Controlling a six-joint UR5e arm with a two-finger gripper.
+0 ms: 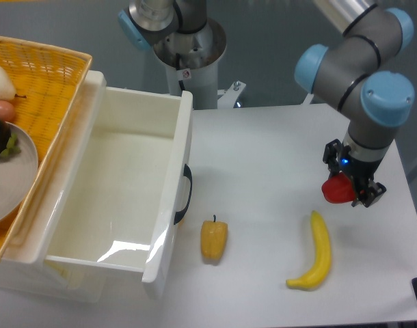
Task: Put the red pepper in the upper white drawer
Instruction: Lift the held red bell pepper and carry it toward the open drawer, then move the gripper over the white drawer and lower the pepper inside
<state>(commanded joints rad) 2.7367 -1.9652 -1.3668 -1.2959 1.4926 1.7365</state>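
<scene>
The red pepper [336, 190] is held between the fingers of my gripper [348, 190] at the right side of the table, just above the top end of a banana. The gripper is shut on it, and the wrist partly covers the pepper from above. The upper white drawer [184, 147] stands pulled open on the left, its dark curved handle facing the table and its inside empty. A wide stretch of tabletop lies between the gripper and the drawer.
A yellow-orange pepper [214, 238] lies near the drawer's front panel. The yellow banana [316, 253] lies below the gripper. A yellow woven basket [46, 89] holding a plate with fruit sits at the far left. The arm's base [188, 41] stands behind the drawer.
</scene>
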